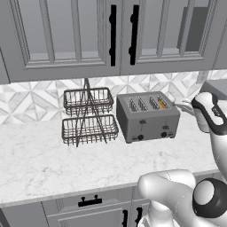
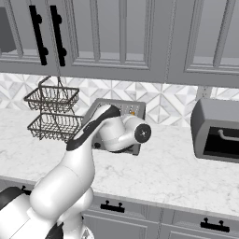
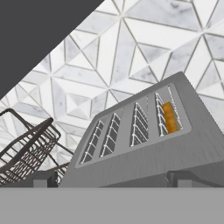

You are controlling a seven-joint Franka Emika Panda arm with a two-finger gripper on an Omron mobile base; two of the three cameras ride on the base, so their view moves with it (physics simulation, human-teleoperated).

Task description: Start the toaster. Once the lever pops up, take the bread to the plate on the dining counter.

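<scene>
The toaster is started: we see the bread (image 3: 169,117) seated in the toaster (image 1: 147,116), right lever pressed, claw (image 3: 112,178) released.

Marble counter (image 1: 53,164) bears toaster (image 1: 148,119) (beside wire rack (image 1: 88,116)).

Matt brushed grey metal on the toaster (image 1: 147,116); beside it, thin dark wire rack (image 1: 88,117); glossy veined marble counter (image 1: 66,164).

bread (image 1: 163,103) in the toaster's (image 1: 148,122) rightmost slot; wire rack (image 1: 88,116) left of it.
</scene>
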